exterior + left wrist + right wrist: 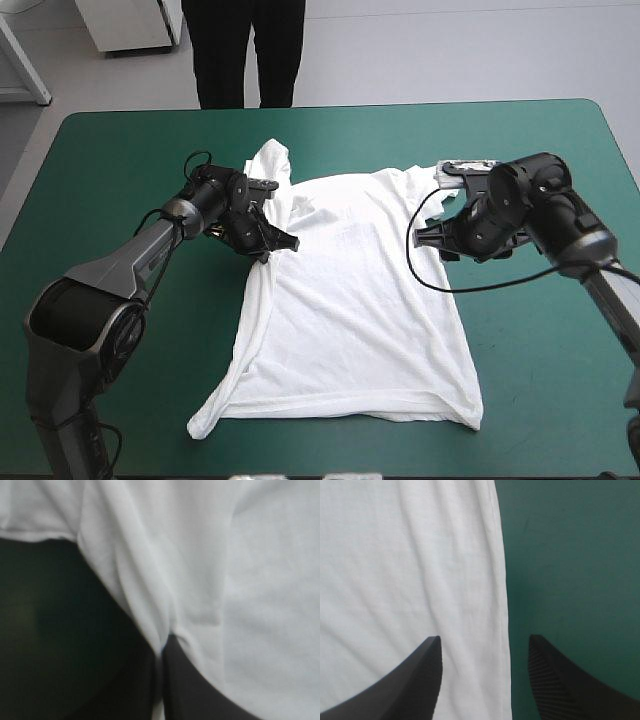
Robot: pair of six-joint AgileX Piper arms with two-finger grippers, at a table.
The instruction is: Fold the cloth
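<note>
The T-shirt (350, 300) lay spread flat mid-table (110, 160). The left gripper (162, 642) was pinched on a fold at the shirt's left side, its tips half buried in cloth. The right gripper (485, 641) stood apart, astride the shirt's right edge.

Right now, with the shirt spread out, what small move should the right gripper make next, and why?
Probably lower the open right gripper to the edge of the T-shirt. Its fingers stand open astride that edge, one over cloth, one over the teal-green cover, while the left gripper is already shut on the opposite side.
</note>
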